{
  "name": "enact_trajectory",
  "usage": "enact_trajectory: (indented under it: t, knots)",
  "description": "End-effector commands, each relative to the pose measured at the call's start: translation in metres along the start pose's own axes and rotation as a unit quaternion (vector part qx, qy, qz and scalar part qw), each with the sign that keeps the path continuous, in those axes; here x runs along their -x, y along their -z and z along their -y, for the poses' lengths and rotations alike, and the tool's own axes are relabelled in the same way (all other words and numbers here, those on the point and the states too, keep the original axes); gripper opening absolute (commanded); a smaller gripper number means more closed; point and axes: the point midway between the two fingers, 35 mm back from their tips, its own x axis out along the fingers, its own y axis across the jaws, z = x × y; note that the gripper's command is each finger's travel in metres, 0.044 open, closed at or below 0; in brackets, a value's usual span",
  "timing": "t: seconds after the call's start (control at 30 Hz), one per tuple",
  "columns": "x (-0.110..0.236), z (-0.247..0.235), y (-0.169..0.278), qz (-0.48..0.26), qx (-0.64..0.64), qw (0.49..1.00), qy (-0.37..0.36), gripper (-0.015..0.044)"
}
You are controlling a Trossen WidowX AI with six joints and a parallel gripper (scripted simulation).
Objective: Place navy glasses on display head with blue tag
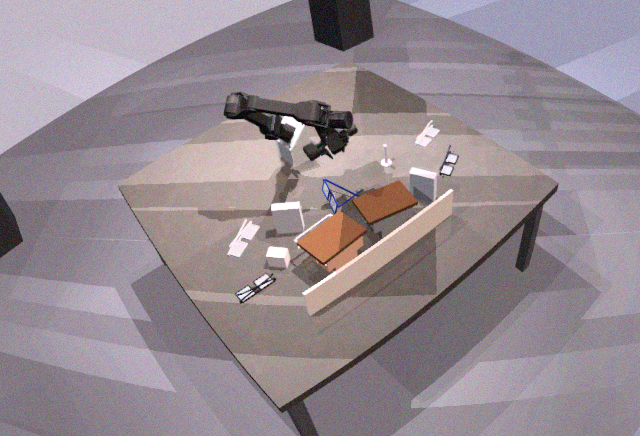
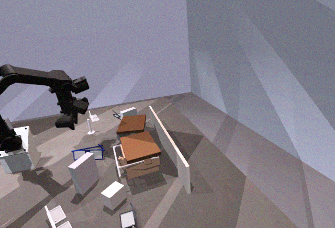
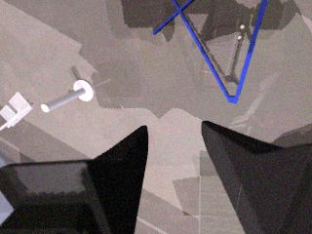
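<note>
The navy glasses [image 1: 329,194] [image 2: 86,150] [image 3: 246,63] lie on the table, temples unfolded, just in front of the two display heads. Each head is a boxy block with an orange-brown top: one head [image 1: 330,237] [image 2: 139,145] is nearer, the other head [image 1: 385,198] [image 2: 131,123] is beyond it. The nearer one wears a white frame [image 2: 115,158]. I see no blue tag in any view. My gripper [image 1: 317,152] [image 2: 65,124] [image 3: 174,129] hangs above the table, short of the glasses, fingers half apart with nothing between them.
A long cream panel [image 1: 382,250] [image 2: 167,141] stands behind the heads. White boxes [image 1: 286,216] [image 1: 278,256] [image 1: 422,183] and a thin white post [image 1: 385,154] [image 2: 90,126] [image 3: 63,100] stand around. Other glasses [image 1: 254,288] [image 1: 448,162] [image 1: 242,237] lie about.
</note>
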Motion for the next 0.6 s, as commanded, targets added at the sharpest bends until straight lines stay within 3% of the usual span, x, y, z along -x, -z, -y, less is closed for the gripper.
enact_trajectory:
  t: [0.0, 0.23, 0.33, 0.57]
  knots:
    - [-0.027, 0.047, -0.021, 0.026, -0.044, 0.995, 0.088, 0.02]
    - [-0.036, 0.067, -0.027, 0.037, -0.064, 0.99, 0.124, 0.02]
    - [-0.036, 0.067, -0.027, 0.037, -0.064, 0.99, 0.124, 0.0121]
    - [-0.036, 0.067, -0.027, 0.037, -0.064, 0.99, 0.124, 0.012]
